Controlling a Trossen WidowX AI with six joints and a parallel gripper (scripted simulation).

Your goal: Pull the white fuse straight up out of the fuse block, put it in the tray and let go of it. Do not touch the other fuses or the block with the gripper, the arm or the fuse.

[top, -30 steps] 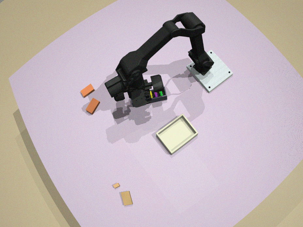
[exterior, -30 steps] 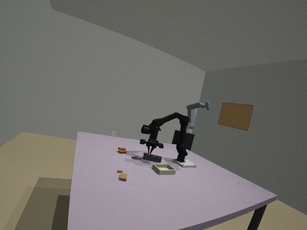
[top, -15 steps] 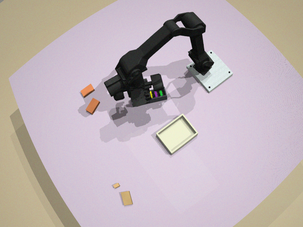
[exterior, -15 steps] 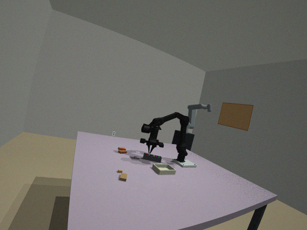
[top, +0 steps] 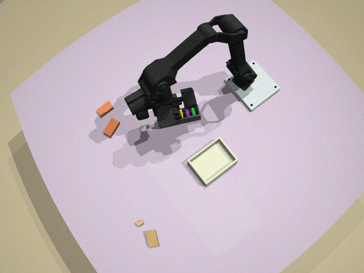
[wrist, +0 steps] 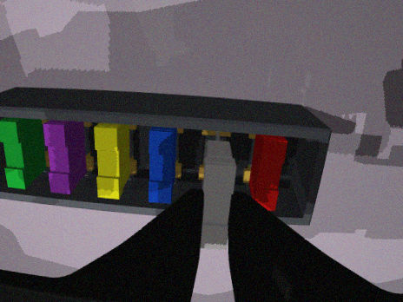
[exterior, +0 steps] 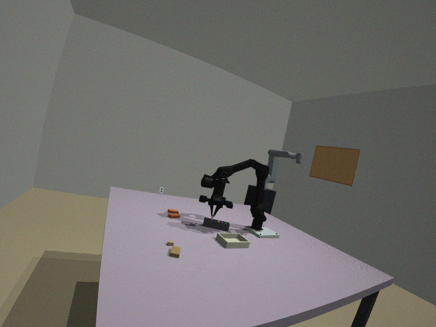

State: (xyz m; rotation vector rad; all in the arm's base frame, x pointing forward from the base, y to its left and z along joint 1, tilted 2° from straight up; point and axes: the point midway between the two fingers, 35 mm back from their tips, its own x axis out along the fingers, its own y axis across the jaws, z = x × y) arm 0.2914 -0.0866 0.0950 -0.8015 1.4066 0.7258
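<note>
The black six-joint arm rises from its base, bends at a high elbow and reaches out and down — wrist pointing straight at the table. Its black parallel-jaw gripper hangs vertically, the two tapered fingers drawn nearly together — clamped on the pale grey-white upright fuse.

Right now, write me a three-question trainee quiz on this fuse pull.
1. True or false: the gripper is shut on the white fuse.
2. In the wrist view, which fuses flank the white one? A) blue and red B) green and purple C) yellow and red
3. Fill in: the tray holds ____ fuses.

Key: 1 true. 2 A: blue fuse, red fuse. 3 no.
</note>
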